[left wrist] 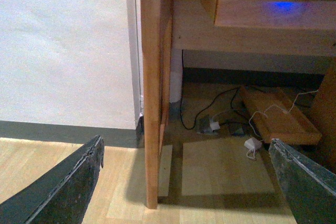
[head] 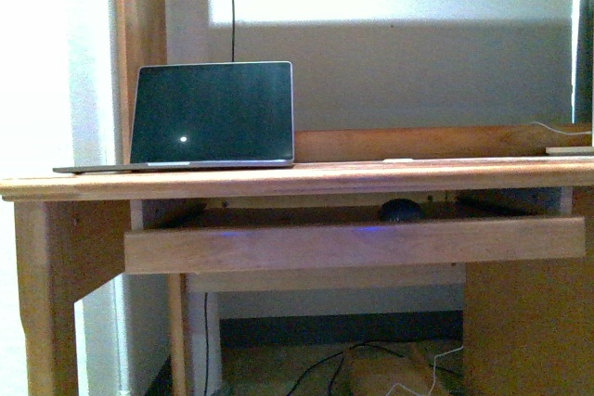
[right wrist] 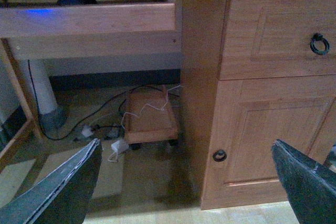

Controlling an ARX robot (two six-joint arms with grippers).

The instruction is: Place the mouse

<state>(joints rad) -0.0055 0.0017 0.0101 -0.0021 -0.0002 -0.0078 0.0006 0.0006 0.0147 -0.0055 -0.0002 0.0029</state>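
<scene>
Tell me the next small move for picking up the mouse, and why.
Probably raise the right gripper toward the pull-out tray. The mouse lies on that tray, under the desk top, and the right wrist camera sees it from lower down. The right fingers are open and empty. The left gripper is open too, but its view shows no mouse.

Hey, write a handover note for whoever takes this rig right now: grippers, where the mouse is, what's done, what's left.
Left gripper: open, empty, low beside the desk leg.
Right gripper: open, empty, low in front of the cupboard door.
Mouse: lying on the pull-out tray under the desktop; nothing touches it. Laptop stands open on the desktop above.
Done: if the tray is the target, the placing looks finished.
Left: if the desktop is the target, the whole pick and place remains.
</scene>
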